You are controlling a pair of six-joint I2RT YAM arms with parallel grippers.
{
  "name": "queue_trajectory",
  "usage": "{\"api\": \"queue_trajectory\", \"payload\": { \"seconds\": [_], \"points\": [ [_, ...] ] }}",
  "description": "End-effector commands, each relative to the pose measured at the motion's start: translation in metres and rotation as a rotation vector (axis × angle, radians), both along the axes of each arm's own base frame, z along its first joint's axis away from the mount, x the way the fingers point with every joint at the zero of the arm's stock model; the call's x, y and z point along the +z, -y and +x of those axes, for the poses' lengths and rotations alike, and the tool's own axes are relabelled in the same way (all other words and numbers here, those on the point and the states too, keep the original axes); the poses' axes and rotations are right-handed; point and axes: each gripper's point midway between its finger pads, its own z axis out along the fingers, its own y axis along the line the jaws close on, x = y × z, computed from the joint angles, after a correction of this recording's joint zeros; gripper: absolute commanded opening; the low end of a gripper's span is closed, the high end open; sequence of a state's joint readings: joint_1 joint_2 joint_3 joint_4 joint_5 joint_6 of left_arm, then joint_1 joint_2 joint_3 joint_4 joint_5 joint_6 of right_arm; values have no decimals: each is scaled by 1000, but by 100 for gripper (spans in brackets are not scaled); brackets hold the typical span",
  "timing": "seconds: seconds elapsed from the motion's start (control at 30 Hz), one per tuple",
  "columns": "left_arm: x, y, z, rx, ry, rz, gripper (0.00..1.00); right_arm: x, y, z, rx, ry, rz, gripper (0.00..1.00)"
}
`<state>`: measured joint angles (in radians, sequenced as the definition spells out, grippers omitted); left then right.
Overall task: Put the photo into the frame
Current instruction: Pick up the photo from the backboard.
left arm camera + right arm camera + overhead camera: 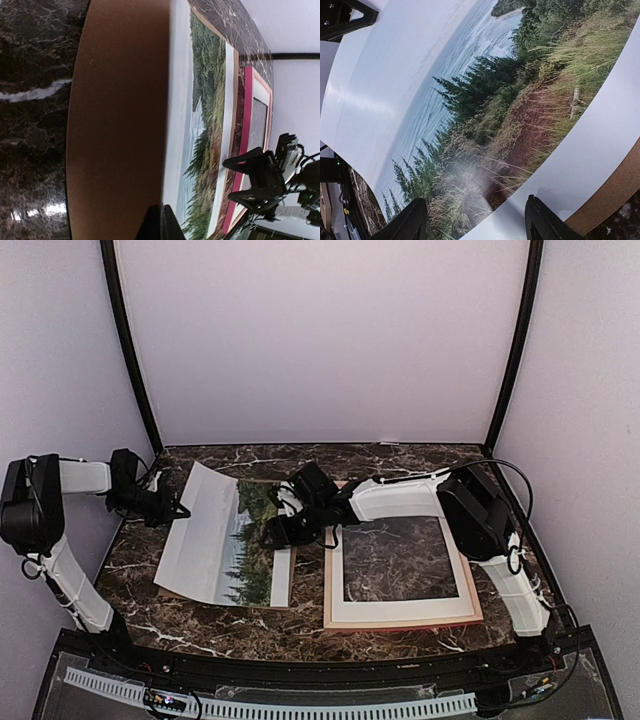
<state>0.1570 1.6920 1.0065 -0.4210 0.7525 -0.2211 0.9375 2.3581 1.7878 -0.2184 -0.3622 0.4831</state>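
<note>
The photo (235,540), a coastal print with conifers, lies left of centre. Its left edge curls up off the table. My left gripper (172,508) is shut on that raised edge; the left wrist view shows its closed fingertips (161,224) at the photo's white border (177,125). My right gripper (287,523) is open just above the photo's right part, with its fingers (412,220) spread over the grassy area (520,115). The frame (400,624) lies flat at the right, its light-wood face (246,125) showing, with a white mat (400,611) in it.
A brown hardboard panel (115,125) lies under the photo and shows at its near edge (225,602) and in the right wrist view (615,195). The dark marble table (300,635) ends at black rails and white walls.
</note>
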Motion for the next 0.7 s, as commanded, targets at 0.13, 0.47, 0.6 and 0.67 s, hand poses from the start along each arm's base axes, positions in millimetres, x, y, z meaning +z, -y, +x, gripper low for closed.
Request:
{"api": "queue_trajectory", "payload": {
  "seconds": [0.13,0.47,0.6,0.67],
  "points": [
    [62,2,-5,4,132,29,0,45,10,1,14,48,13,73],
    [194,-11,-16,62,350,201,0,101,63,30,-81,164,-5,76],
    [239,0,-25,46,405,287,0,103,93,40,-138,186,-48,76],
    [253,12,-28,23,411,349,0,101,107,43,-164,192,-71,76]
  ]
}}
